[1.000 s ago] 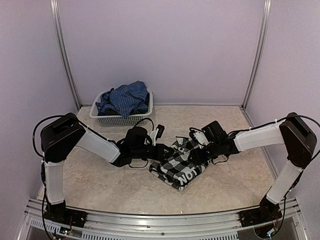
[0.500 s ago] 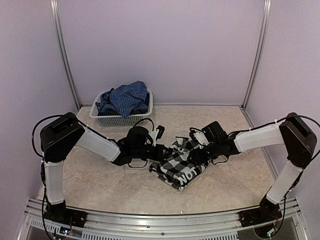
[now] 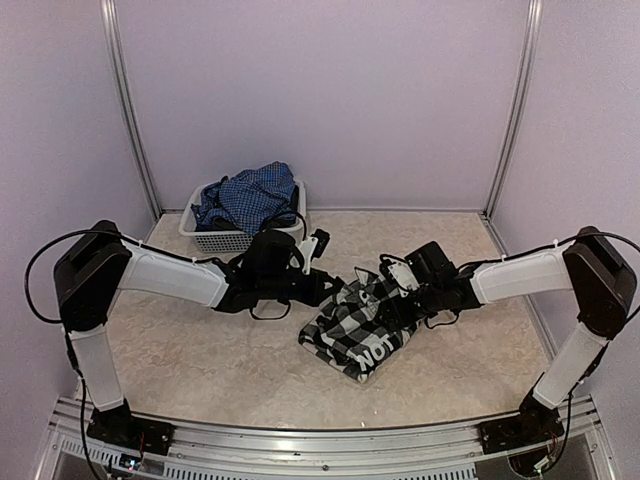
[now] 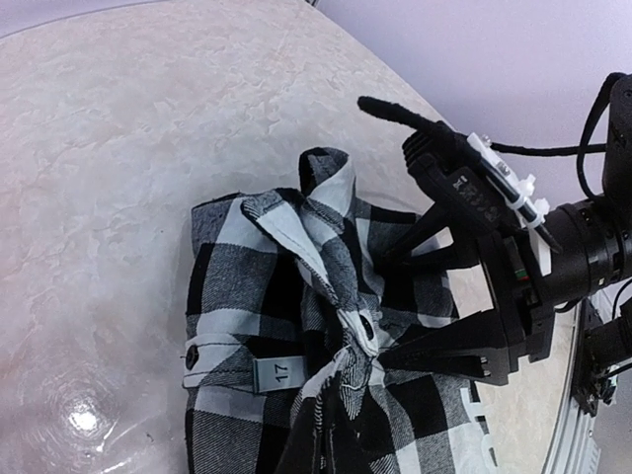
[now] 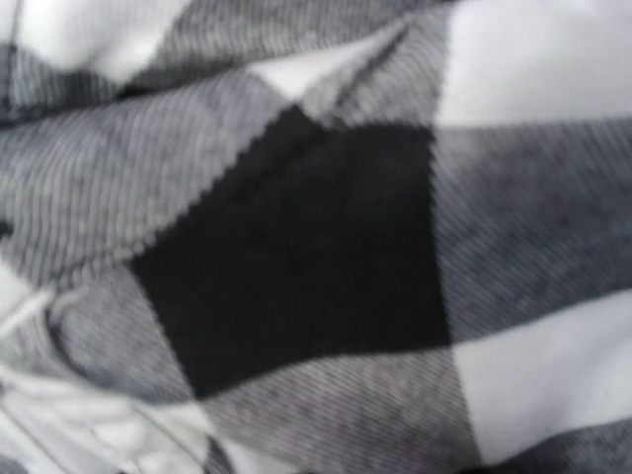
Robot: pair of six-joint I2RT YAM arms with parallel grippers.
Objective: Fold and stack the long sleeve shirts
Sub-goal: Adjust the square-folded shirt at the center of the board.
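The black-and-white check shirt point(image 3: 362, 325) lies crumpled mid-table, white block letters facing the near edge. My left gripper point(image 3: 333, 291) is shut on a bunched fold at its left edge; the left wrist view shows the cloth point(image 4: 247, 286) gathered into my jaws point(image 4: 341, 415). My right gripper point(image 3: 396, 300) presses into the shirt's right side. Its black fingers point(image 4: 444, 354) show spread apart against the cloth. Check fabric point(image 5: 296, 247) fills the right wrist view and hides those fingers. The blue fine-check shirt point(image 3: 247, 196) is heaped in the basket.
A white mesh basket point(image 3: 212, 240) stands at the back left, near the rear wall. Metal posts run up both back corners. A grey rail edges the near side of the pale marbled table point(image 3: 200, 360).
My left gripper has shut on the shirt's left fold and moved slightly up and back, its arm stretching out. My right gripper's fingers have spread wider at the shirt's right side.
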